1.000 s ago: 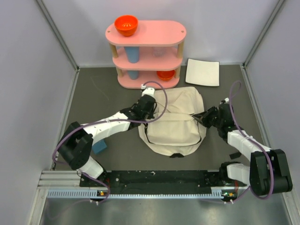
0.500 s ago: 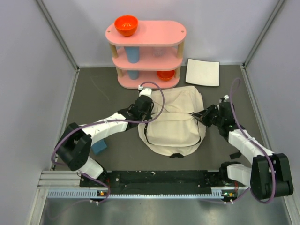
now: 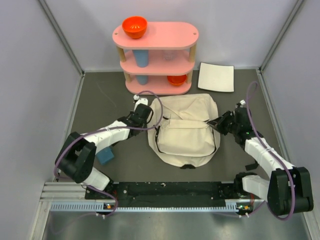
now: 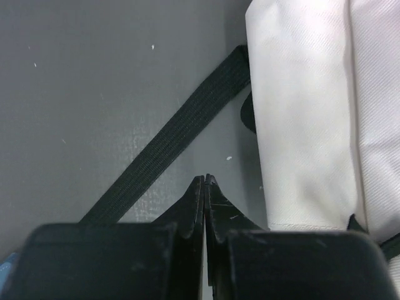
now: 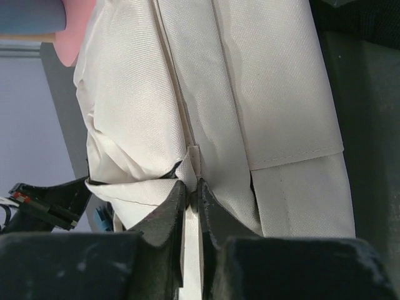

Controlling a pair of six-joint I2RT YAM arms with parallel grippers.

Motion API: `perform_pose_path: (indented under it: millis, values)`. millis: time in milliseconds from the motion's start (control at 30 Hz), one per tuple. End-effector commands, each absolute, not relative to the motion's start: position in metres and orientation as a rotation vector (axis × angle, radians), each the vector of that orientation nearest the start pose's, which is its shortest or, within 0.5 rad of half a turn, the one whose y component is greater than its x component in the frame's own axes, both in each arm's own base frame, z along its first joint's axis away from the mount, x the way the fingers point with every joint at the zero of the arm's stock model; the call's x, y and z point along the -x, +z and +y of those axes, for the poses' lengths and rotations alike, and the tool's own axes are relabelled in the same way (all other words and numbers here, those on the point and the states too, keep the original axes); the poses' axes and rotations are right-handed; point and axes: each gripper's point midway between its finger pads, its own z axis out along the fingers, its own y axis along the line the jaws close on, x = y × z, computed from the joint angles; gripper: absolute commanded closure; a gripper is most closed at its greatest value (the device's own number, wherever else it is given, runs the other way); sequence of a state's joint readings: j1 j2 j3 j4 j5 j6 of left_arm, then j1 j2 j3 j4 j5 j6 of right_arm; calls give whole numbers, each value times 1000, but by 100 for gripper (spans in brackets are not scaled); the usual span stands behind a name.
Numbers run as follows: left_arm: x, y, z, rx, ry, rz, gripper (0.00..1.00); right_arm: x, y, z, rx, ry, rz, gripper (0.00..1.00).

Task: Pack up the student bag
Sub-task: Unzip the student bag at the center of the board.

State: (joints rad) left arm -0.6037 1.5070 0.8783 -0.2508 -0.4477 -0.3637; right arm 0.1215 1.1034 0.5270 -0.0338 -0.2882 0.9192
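Fabric (image 5: pixel 189 164) at the right edge of the bag (image 3: pixel 185 137) is being pinched by the right hand (image 5: pixel 192 187), best pulling gently; the left hand (image 4: pixel 204 181) is hovering clenched, empty, beside a strap (image 4: pixel 169 150).

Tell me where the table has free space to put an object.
Free: the far-left corner between the pink shelf and the left wall; the near strip between the student bag and the rail. Crowded: both sides of the bag, at the left end effector and the right end effector.

Free over bare table (image 3: pixel 100 97) far left and near centre; blocked far by pink shelf (image 3: pixel 165 35), centre by student bag (image 3: pixel 185 135), near left by blue block (image 3: pixel 106 156).
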Motion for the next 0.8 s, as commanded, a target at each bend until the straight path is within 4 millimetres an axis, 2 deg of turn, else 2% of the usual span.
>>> perform_pose_path:
  millis: [0,67,100,133,167,200,267,300,367,400,500,533,567,600,633,667,700,767]
  values:
    - [-331,90,-152,-86,26,2294,100,-323,145,116,-666,887,2090,82]
    - [-332,102,-150,-56,18,2275,64,-322,147,119,-649,903,2095,65]
    - [-332,107,-149,-47,15,2268,50,-323,156,118,-638,897,2078,43]
    - [-331,110,-148,-44,15,2267,32,-320,154,113,-645,858,2091,35]
    - [-333,115,-142,-26,18,2260,24,-320,158,110,-645,839,2081,29]
    - [-333,117,-138,-13,21,2264,19,-320,175,108,-629,828,2042,21]
    - [-333,122,-122,49,19,2269,9,-317,181,99,-625,761,2038,16]
    - [-332,121,-120,68,-14,2282,7,-317,197,96,-606,754,2005,15]
    - [-330,123,-100,162,-37,2276,1,-315,211,98,-550,755,1989,12]
    - [-327,123,-95,195,-53,2281,1,-315,223,101,-514,774,1971,11]
    - [-317,126,-71,331,-77,2276,1,-311,244,124,-387,871,1966,9]
    - [-311,123,-65,360,-79,2281,1,-310,243,134,-335,885,1989,9]
    - [-308,130,-55,430,-83,2249,1,-310,244,143,-293,896,2001,9]
    - [-299,125,-47,472,-62,2264,1,-311,249,151,-254,906,2006,8]
    - [-295,126,-39,515,-44,2256,1,-305,248,171,-174,936,2028,8]
    - [-290,130,-26,607,-30,2224,1,-308,236,182,-151,946,2078,8]
    - [-279,123,-19,651,-8,2245,1,-307,237,193,-112,962,2087,8]
    - [-266,122,1,803,48,2205,1,-302,222,224,-22,996,2156,8]
